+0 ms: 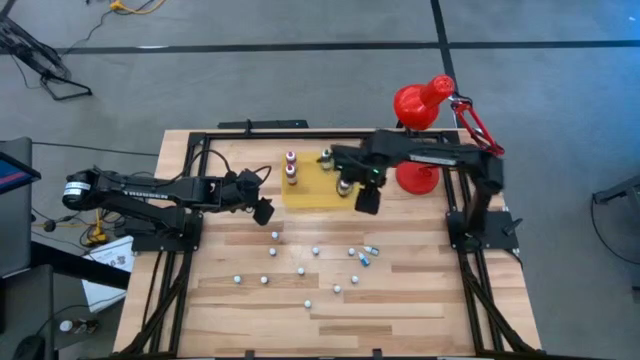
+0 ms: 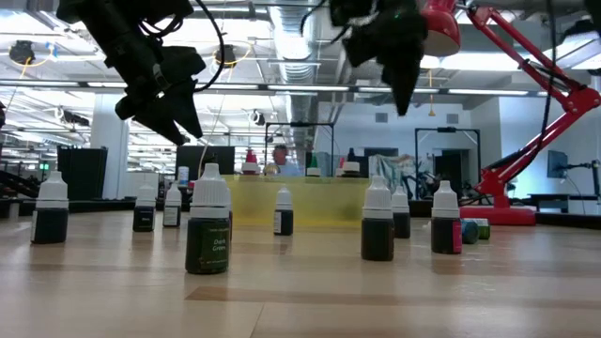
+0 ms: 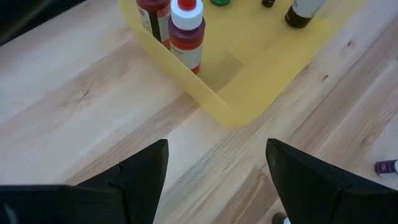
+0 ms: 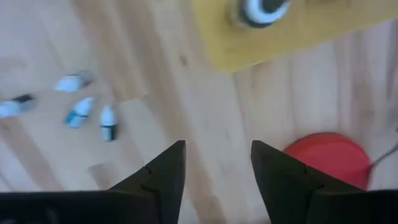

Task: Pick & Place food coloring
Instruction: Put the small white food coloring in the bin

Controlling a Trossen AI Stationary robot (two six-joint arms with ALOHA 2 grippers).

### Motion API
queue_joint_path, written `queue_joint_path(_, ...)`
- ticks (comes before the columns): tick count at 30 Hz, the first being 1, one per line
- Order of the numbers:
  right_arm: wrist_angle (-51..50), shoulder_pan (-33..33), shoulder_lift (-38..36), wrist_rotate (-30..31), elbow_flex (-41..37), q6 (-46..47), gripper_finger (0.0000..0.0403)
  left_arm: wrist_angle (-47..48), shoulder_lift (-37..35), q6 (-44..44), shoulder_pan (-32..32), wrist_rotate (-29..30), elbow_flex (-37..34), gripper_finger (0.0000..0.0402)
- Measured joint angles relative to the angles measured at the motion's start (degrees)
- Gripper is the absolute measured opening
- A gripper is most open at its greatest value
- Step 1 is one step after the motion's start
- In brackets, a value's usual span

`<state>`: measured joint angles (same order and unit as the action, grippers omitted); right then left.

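1. The food coloring bottles are in two groups: several stand upright on the yellow mat (image 1: 318, 185), and the rest are scattered over the bare wooden table (image 1: 420, 300) in front of the mat.
2. On the mat, two red bottles with white caps (image 1: 291, 168) stand together near its left end; the left wrist view shows them close up (image 3: 186, 34). A dark bottle (image 1: 343, 190) stands near the mat's right edge.
3. The loose bottles (image 1: 316, 251) are small and dark, with white caps. Some stand upright, and a cluster near the right (image 1: 366, 253) lies tipped on its side, seen also from the right wrist (image 4: 81, 112).
4. In the low view, a dark green bottle (image 2: 208, 230) stands nearest the camera, with others spread across the table behind it.
5. The right gripper (image 1: 366, 200) hangs above the table just off the mat's right corner, fingers spread and holding nothing.
6. The left gripper (image 1: 263, 211) hovers just off the mat's left edge, its fingers wide apart and empty.
7. A red desk lamp (image 1: 425, 100) rests on its round base (image 1: 417, 178) to the right of the mat.
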<state>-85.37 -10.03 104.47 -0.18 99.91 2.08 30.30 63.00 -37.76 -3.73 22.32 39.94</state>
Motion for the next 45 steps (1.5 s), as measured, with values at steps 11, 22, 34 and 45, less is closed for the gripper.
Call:
queue_joint_path(11,34.05,14.52,-20.59,0.26,-28.92,13.83,0.014,0.08,0.0,-2.04,0.0,1.59,0.0,0.0263)
queue_joint_path(22,42.17,19.9,-14.21,0.13,-32.79,11.96,0.0152,-1.11,0.0,-3.58,0.0,2.0,0.0,0.0263)
queue_joint_path(34,43.07,20.31,-4.62,-1.36,-32.79,8.35,0.0218,-1.07,0.0,-3.58,0.0,2.02,0.02,0.0263)
queue_joint_path(45,50.4,21.14,-1.06,-1.82,-32.67,2.48,0.0186,-1.28,0.02,-3.58,0.0,2.04,0.02,0.0263)
